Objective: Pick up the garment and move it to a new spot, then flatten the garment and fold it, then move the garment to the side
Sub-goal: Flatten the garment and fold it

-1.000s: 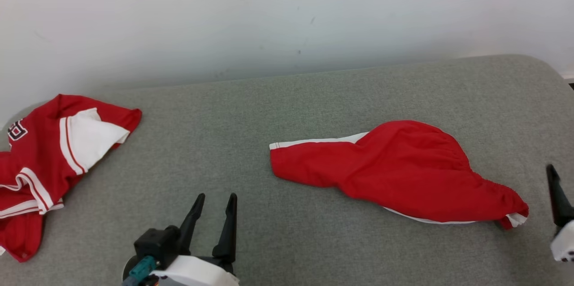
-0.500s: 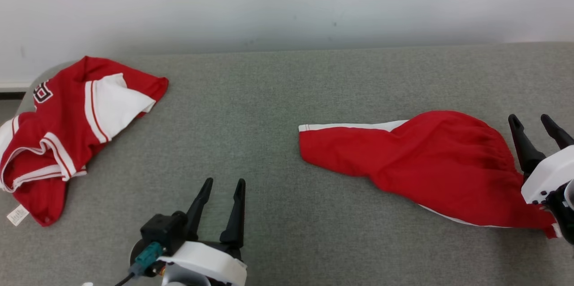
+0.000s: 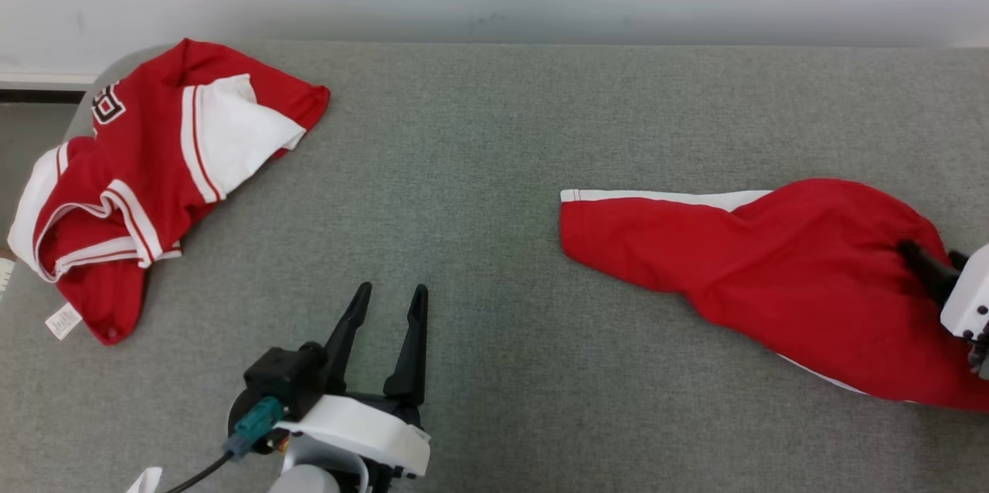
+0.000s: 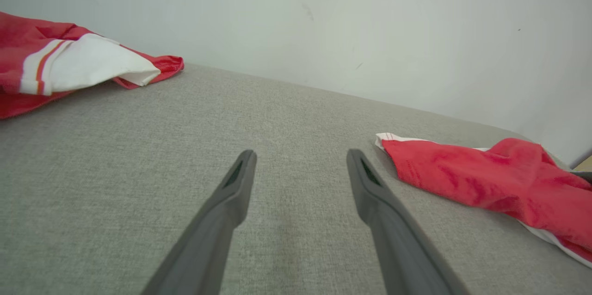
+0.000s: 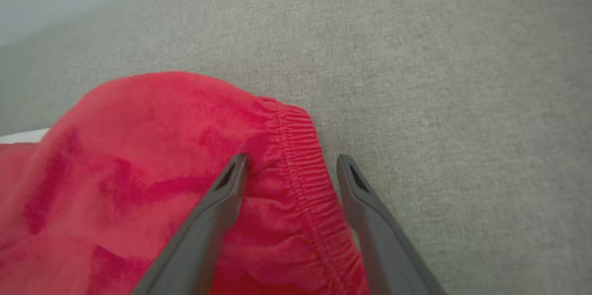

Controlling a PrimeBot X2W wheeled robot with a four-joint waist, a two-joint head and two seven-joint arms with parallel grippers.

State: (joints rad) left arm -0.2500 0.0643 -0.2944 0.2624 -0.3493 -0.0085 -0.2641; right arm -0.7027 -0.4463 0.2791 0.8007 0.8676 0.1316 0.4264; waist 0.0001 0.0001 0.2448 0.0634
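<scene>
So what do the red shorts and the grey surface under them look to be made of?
Red shorts: soft knit fabric, probably polyester or cotton jersey, matte; it drapes in loose wrinkles and the waistband is gathered elastic. Grey surface: woven upholstery-like cloth, matte, with a fine visible weave.

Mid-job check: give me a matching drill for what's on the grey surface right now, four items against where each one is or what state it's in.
Column 1
1. left gripper
2. right gripper
3. red shorts
4. red and white jersey

Column 2
A. crumpled at the far left end
B. open, one finger either side of the elastic waistband
C. lying at the right end, one leg pointing left
D. open above the bare grey surface

Pairs: 1-D, 2-B, 3-C, 4-A
</scene>
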